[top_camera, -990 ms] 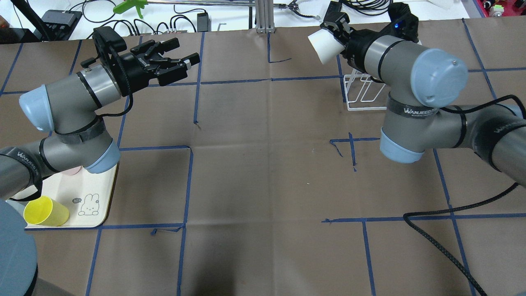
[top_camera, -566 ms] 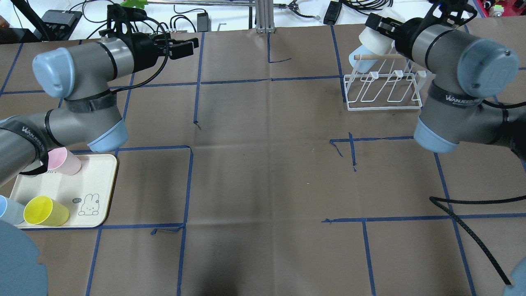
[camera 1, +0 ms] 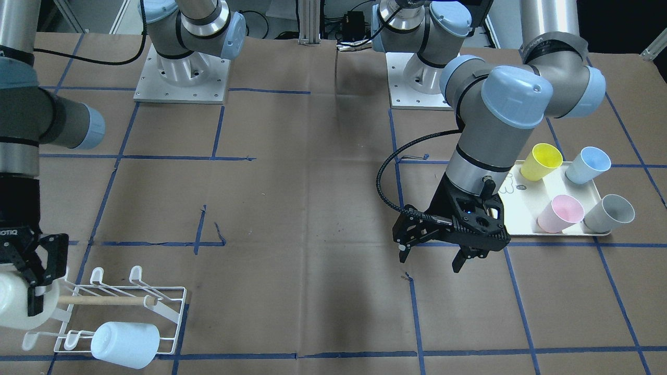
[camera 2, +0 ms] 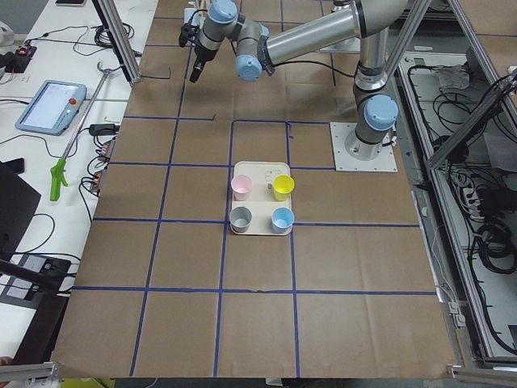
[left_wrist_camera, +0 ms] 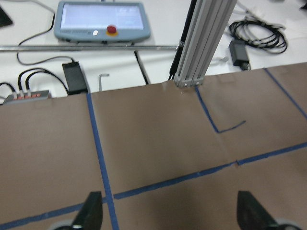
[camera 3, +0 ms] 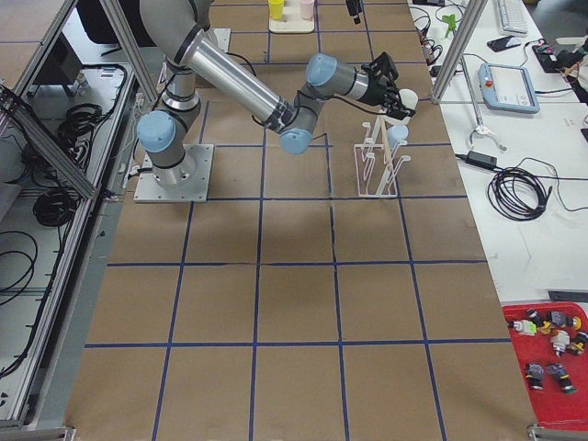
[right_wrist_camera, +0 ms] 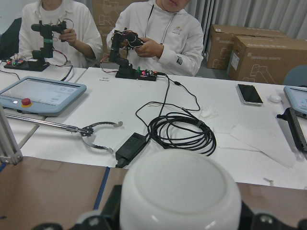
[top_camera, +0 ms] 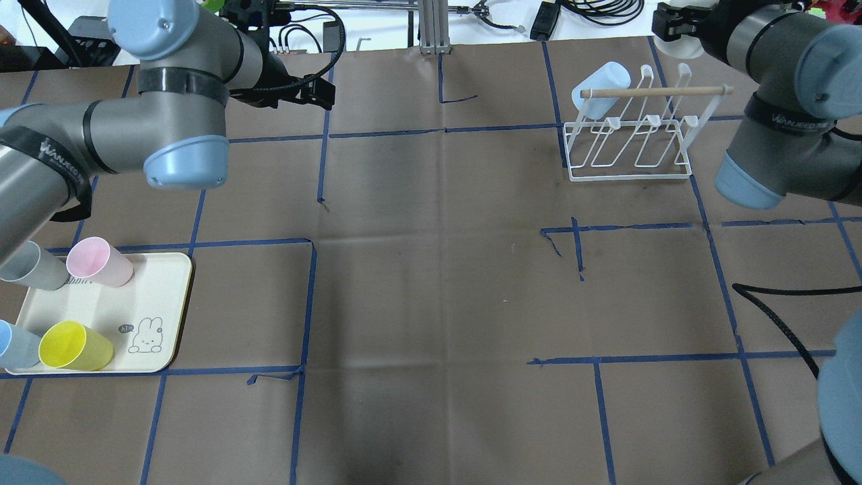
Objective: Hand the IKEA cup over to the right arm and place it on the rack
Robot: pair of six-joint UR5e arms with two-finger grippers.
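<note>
A white IKEA cup is held in my right gripper, which is shut on it. It hangs just off the end of the white wire rack, beside the tip of the wooden rod. From overhead the cup shows beyond the rack's far right corner. Its round base shows at the bottom of the right wrist view. A pale blue cup sits upturned on a prong at the rack's other end. My left gripper is open and empty above the table, near its far edge.
A cream tray at the near left holds yellow, pink, grey and blue cups. Beyond the table's far edge are cables, a metal post and teach pendants. Two people sit there in the right wrist view.
My right arm carried the white cup rightwards, from the rack's left end to past its right end. My left arm swung back and its gripper stayed open.
</note>
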